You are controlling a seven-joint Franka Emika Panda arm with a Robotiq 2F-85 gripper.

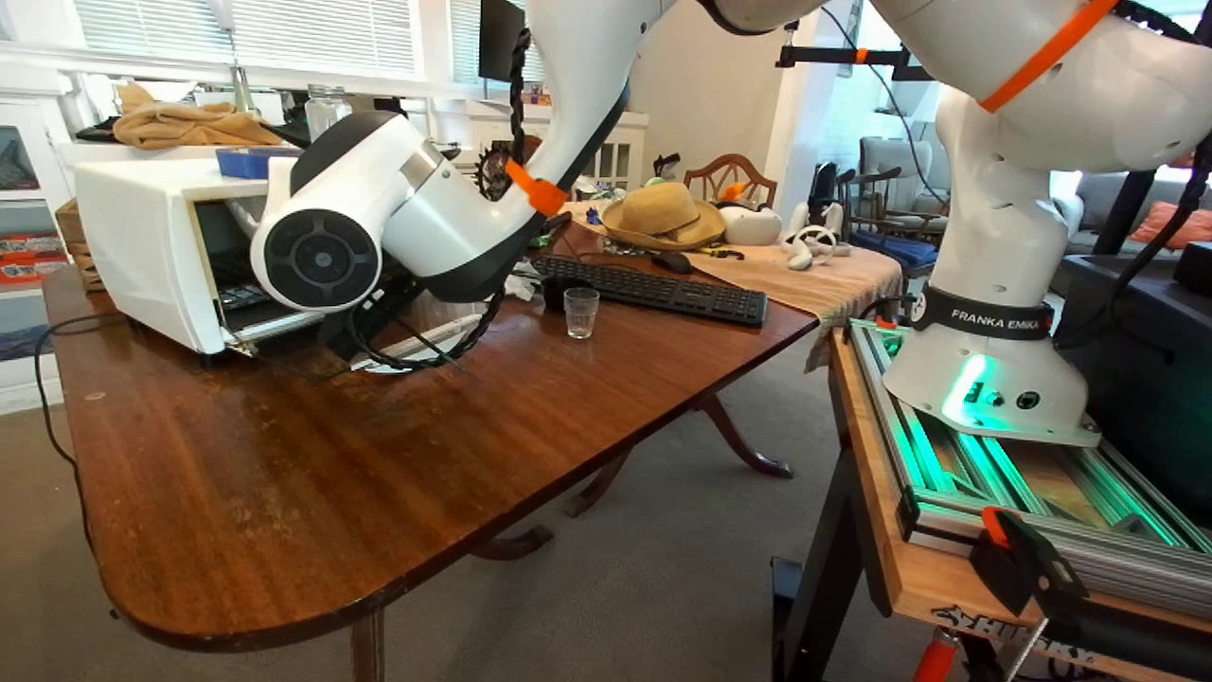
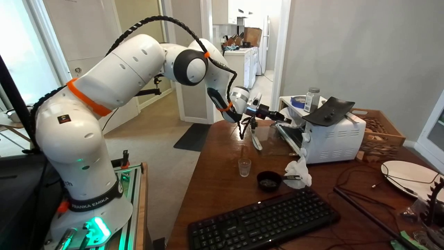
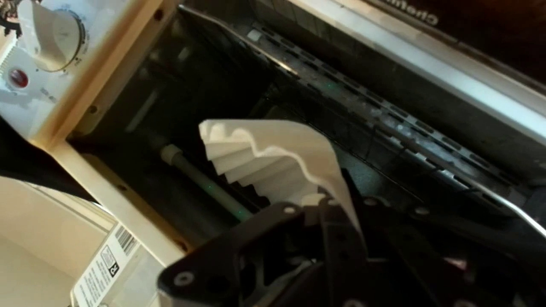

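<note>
While one white toaster oven (image 2: pixel 341 144) stands with its front open, the single gripper (image 3: pixel 319 207) is clamped on one paper filter (image 3: pixel 292 147), gripping it by its lower end. The filter is at the oven's mouth, seen against the dark cavity in the wrist view; how deep it reaches cannot be told. On the oven's front, an exterior view shows two white knobs (image 2: pixel 306 137), and the wrist view takes in one of them, beside one red light (image 3: pixel 18 78). Within the cavity, one pale rod (image 3: pixel 209 187) runs along a side, just beside the filter. On top of the oven sit one black tray (image 2: pixel 327 113), one clear jar (image 2: pixel 312 100) and one blue object (image 2: pixel 297 101), with one woven basket (image 2: pixel 385 135) next to the oven. The brown table (image 1: pixel 379 493) also bears one small drinking glass (image 2: pixel 244 167), one dark bowl (image 2: pixel 269 181), one crumpled white paper (image 2: pixel 297 173), one black keyboard (image 2: pixel 262 222) and one white plate (image 2: pixel 404 173). As for looks, the filter is off-white, greyer where shadow falls into its folds. Sharp pleats fan across its inner face, its rim runs in an uneven wave, and the outer wall bends over in a smooth curve before narrowing into the grip. It leans to one side, its free end pointing away from the gripper.
</note>
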